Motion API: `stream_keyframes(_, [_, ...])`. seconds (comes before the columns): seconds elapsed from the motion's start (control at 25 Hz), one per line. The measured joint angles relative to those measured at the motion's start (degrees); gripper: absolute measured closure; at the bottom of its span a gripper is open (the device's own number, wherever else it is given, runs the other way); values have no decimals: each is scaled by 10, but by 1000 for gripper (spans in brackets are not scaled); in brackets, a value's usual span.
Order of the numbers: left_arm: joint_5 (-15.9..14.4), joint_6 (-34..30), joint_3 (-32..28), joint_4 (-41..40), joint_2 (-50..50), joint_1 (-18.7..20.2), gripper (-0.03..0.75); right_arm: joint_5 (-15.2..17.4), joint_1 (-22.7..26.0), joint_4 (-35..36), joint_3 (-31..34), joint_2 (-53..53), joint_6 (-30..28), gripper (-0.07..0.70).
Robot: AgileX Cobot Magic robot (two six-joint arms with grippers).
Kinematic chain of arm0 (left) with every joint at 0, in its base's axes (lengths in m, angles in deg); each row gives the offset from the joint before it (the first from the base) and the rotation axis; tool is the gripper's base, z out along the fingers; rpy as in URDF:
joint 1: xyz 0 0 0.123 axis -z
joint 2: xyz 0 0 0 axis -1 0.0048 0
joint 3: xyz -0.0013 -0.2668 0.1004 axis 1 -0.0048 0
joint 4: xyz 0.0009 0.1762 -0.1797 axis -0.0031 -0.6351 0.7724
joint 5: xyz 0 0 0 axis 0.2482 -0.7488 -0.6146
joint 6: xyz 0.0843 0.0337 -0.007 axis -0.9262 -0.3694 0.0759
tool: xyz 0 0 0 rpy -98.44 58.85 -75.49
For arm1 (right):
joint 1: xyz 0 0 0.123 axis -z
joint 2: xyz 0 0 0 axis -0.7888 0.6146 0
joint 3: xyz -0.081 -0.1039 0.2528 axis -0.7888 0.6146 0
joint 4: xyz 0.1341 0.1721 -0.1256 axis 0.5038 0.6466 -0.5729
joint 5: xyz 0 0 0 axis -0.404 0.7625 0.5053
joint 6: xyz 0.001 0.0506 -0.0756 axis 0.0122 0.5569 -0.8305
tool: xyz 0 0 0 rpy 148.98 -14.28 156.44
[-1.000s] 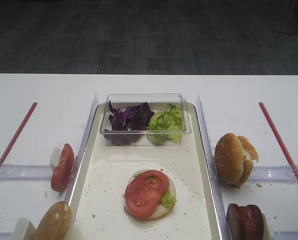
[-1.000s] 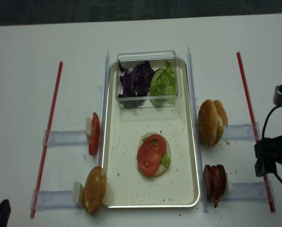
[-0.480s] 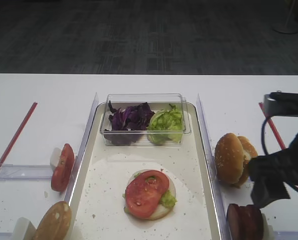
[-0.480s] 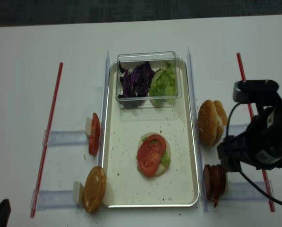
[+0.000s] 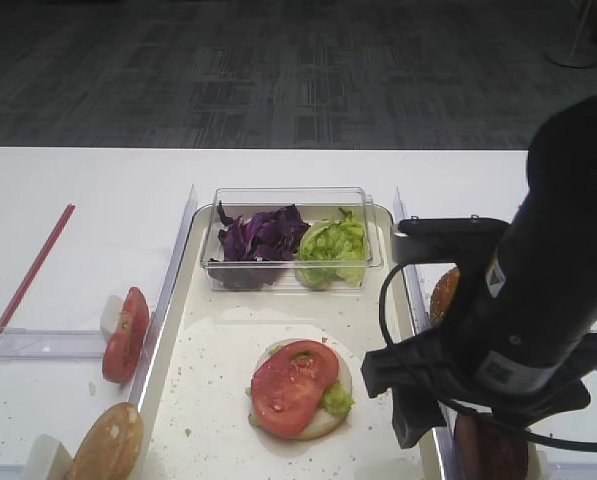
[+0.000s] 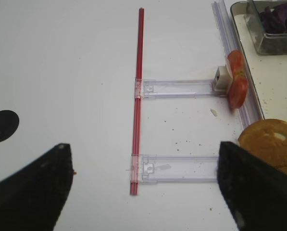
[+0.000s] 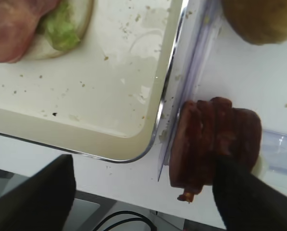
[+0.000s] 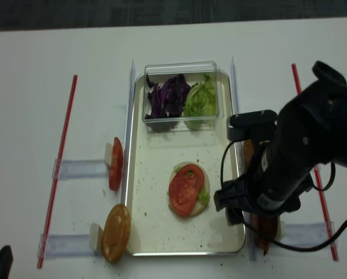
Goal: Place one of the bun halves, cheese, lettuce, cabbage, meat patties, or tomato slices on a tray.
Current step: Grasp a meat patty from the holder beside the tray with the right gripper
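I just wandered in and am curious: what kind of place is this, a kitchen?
Probably a lab set up as a burger station, not a kitchen: a plain white table, office-style carpet, a tray and red tape lines.

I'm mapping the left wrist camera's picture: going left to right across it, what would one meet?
Left gripper's near finger → red strip → clear rail → tomato slices → golden bun half.

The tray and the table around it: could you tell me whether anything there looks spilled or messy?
Yes. Dark crumbs speckle the tray, thickest around the tomato-topped stack, and more lie scattered on the table beside the tray's left edge. Nothing looks tipped over or broken.
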Motion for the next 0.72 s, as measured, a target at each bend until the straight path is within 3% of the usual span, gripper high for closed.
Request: stream_keyframes(0.72, [0, 0, 0, 0, 0, 0, 150, -6, -2, 25, 0, 5, -8, 37])
